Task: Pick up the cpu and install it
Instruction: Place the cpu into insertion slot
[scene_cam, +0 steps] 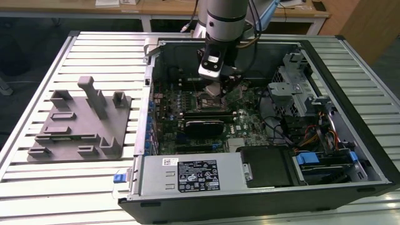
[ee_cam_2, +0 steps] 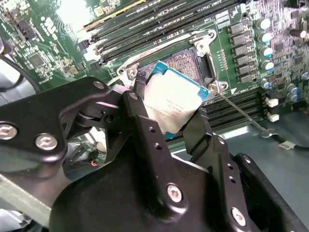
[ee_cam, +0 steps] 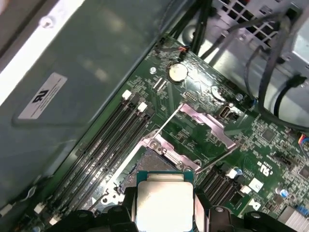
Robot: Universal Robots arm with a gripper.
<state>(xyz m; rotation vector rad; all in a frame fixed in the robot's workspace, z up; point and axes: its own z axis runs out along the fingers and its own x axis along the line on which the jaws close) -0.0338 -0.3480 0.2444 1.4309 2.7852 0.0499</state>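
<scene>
cpu: flat, square, silver-topped, teal-edged

My arm is showing a silver-grey tube with a dark band, and a cable is trailing off my wrist. My gripper is wearing matte black links with silver screws shining on them.

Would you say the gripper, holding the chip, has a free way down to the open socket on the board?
Probably yes: the gripper, shut on the chip, hovers right over the socket, whose cover plate is swung open, and nothing lies between them.
</scene>
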